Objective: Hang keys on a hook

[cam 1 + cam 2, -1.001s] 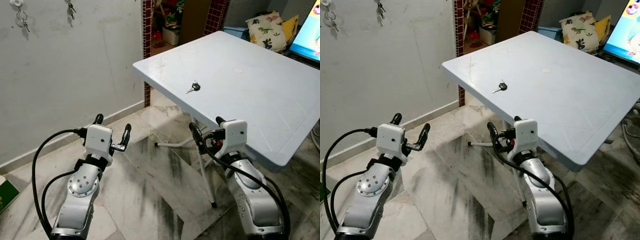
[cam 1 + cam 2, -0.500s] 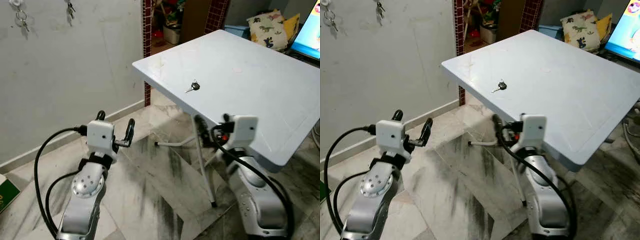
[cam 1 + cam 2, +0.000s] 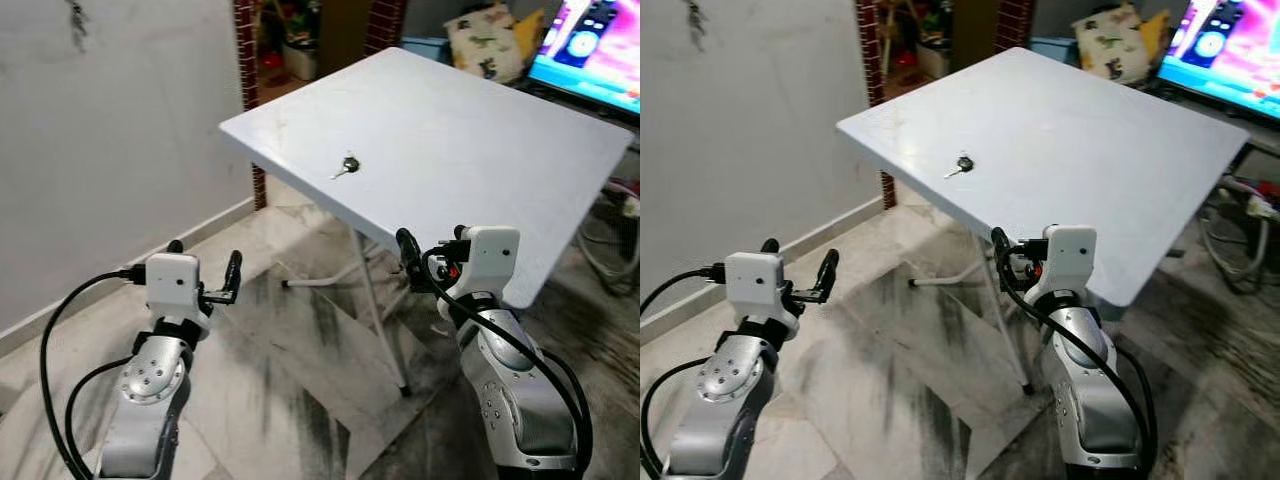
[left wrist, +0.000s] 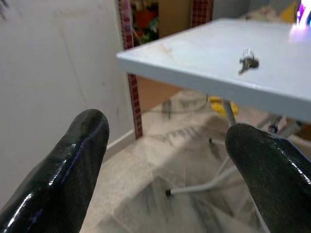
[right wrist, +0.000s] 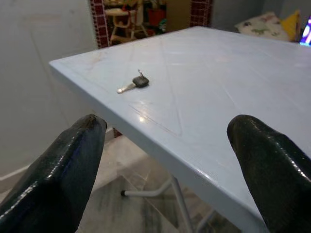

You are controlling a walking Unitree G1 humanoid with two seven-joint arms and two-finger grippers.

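A single key with a black head [image 3: 347, 166] lies flat on the pale blue table [image 3: 500, 150], near its left corner. My right gripper [image 3: 432, 245] is held open and empty just above the table's near edge, a good way short of the key [image 5: 133, 83], which lies ahead of its fingers [image 5: 73, 165]. My left gripper [image 3: 205, 262] hovers open and empty over the floor to the left of the table, a little above the height of the tabletop [image 4: 204, 58]. A dark bunch of keys [image 3: 75, 12] hangs on the grey wall at the top left.
The table's thin white legs [image 3: 375, 310] stand on the marble floor between my arms. A red brick pillar [image 3: 245, 60] rises behind the table corner. At the right are a lit screen [image 3: 590, 45], a printed cushion [image 3: 485, 40] and floor cables [image 3: 610, 230].
The camera has swung to the right, so the wall and table sit further left. My right gripper has moved at the table's edge. The key lies where it was.
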